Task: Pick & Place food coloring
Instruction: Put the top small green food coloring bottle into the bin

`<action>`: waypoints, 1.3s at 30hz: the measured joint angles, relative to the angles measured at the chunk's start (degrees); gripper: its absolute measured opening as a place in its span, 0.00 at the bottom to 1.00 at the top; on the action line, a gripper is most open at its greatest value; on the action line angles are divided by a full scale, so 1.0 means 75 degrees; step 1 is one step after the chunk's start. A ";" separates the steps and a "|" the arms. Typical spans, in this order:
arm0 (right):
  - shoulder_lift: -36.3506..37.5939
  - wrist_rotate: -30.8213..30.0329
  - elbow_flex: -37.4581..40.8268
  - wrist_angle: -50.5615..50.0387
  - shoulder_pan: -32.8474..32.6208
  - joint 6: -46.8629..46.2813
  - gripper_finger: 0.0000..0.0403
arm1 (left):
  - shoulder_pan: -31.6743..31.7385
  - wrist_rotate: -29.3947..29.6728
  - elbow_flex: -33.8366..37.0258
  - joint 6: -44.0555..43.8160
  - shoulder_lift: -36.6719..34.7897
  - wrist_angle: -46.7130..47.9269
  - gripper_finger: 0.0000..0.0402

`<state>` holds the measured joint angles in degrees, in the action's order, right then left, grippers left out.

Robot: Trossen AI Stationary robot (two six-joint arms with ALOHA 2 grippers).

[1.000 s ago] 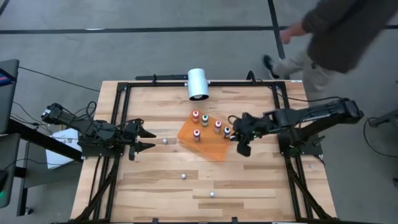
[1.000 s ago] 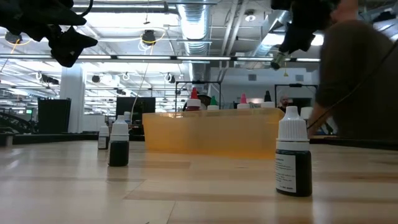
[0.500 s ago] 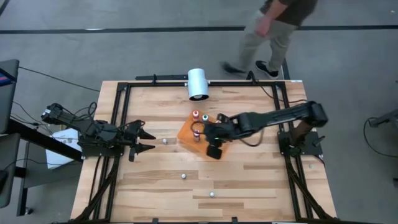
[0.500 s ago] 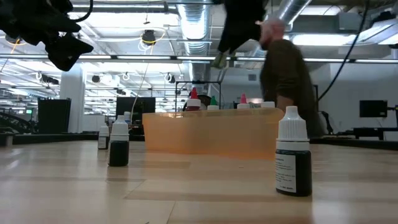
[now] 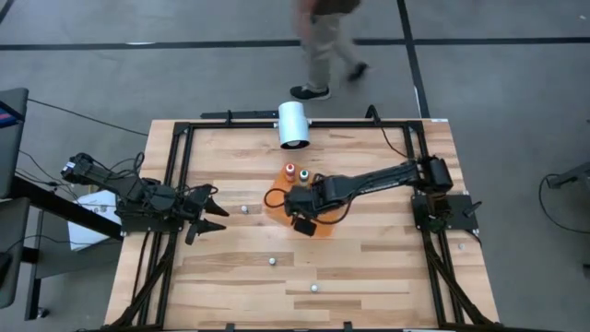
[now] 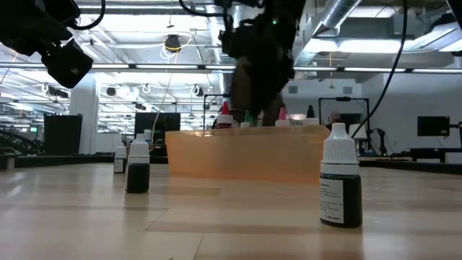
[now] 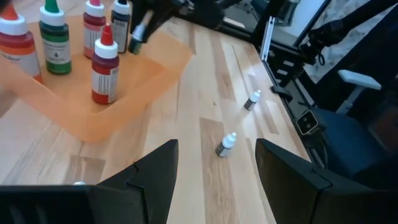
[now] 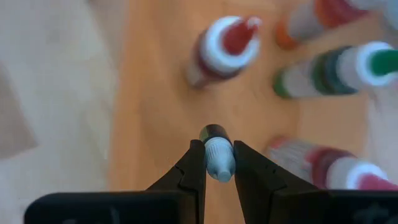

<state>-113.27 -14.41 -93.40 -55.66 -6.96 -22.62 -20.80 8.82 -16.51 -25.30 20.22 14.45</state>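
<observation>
We see the right gripper (image 8: pixel 217 163) clamped on a small bottle (image 8: pixel 216 153) above the orange tray (image 5: pixel 324 225), its long axis along the fingers, white tip pointing back toward the wrist. No label is readable. The left gripper (image 5: pixel 210 211) waits with fingers apart, near the table's left edge.

- The counter (image 5: pixel 369 267) is pale wood planks inside a black frame.
- An orange sheet (image 5: pixel 324 227) lies near its middle, bottles standing on it.
- A white cylinder (image 5: pixel 293 124) lies at the far edge, beyond the sheet.
- Three loose bottles (image 5: pixel 273 261) stand on bare wood: one left of the sheet, two nearer the front edge.
</observation>
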 joint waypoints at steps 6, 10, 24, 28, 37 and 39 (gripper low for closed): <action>-0.0400 -0.0159 -0.0024 0.0061 -0.0003 -0.0007 0.14 | 0.0000 -0.0149 0.0000 0.0000 -0.0004 0.0138 0.51; -0.0461 -0.0316 0.0166 0.0105 -0.0003 -0.0016 0.14 | 0.0000 -0.0152 0.0000 0.0000 -0.0016 0.0241 0.51; -0.0820 -0.0497 0.0395 0.0296 0.0143 -0.0131 0.14 | -0.0003 -0.0341 0.0003 0.0006 -0.0066 0.0406 0.51; -0.1108 -0.0515 0.0376 0.0270 0.0143 -0.0130 0.14 | -0.0003 -0.0341 0.0003 0.0016 -0.0064 0.0415 0.51; -0.1146 -0.0470 0.0351 0.0315 0.0227 -0.0132 0.14 | 0.0000 -0.0338 0.0003 0.0023 -0.0064 0.0441 0.51; -0.1146 -0.0458 0.0351 0.0312 0.0245 -0.0130 0.15 | -0.0003 -0.0338 0.0003 0.0023 -0.0064 0.0441 0.51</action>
<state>-121.86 -17.84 -90.76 -53.32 -5.13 -23.59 -20.82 6.28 -16.49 -25.12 19.75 17.76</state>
